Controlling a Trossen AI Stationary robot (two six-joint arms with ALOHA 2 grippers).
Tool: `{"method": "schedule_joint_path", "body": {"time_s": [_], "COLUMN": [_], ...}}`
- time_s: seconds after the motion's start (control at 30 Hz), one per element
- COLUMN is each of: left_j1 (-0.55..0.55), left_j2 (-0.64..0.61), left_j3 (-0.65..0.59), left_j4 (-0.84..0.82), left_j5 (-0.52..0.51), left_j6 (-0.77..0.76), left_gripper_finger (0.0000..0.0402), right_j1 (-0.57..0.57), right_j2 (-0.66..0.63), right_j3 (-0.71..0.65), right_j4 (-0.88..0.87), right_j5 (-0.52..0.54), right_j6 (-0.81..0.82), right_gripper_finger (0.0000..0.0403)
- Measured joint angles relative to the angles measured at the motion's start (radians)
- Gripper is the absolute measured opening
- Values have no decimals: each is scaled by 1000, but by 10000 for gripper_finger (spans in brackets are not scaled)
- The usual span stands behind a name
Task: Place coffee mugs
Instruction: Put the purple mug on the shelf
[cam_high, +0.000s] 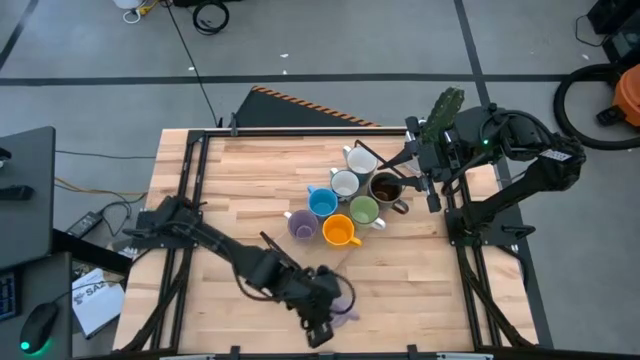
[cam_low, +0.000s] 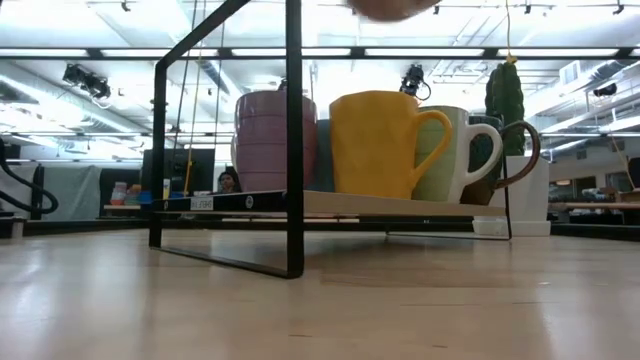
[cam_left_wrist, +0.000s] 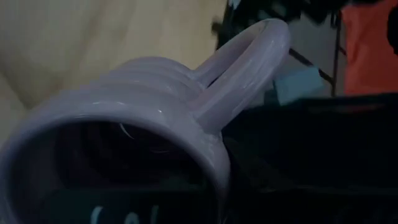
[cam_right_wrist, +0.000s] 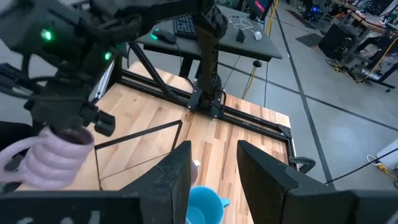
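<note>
Seven mugs stand clustered at the table's middle: white, pale grey, dark brown, blue, green, lavender and orange. In the low view the orange mug and the lavender mug are nearest. My left gripper is near the table's near edge, shut on the second lavender mug. My right gripper is open and hovers by the cluster's right side, with the blue mug showing between its fingers. My left gripper holds the second lavender mug by its rim, close to the handle. It comes from above, with one finger seemingly inside the mug and one outside. The mug hangs upright below the gripper, lifted clear of the table.
A cactus in a white pot stands at the table's far right corner, behind my right arm. A black wire frame stands on the table near the mugs. Bare wood lies left of the cluster and along the near edge.
</note>
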Motion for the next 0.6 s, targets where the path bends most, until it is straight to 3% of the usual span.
{"method": "schedule_joint_path", "body": {"time_s": [0.17,0.43,0.6], "left_j1": [55,122,156], "left_j2": [61,73,73], "left_j3": [135,155,153], "left_j4": [-69,-186,-284], "left_j5": [-5,34,-19], "left_j6": [103,190,261], "left_gripper_finger": [33,33,33], "right_j1": [0,0,0], "right_j2": [0,0,0], "right_j3": [0,0,0], "right_j4": [1,4,4], "right_j5": [0,0,0], "right_j6": [-1,-6,-6], "right_gripper_finger": [134,134,134]}}
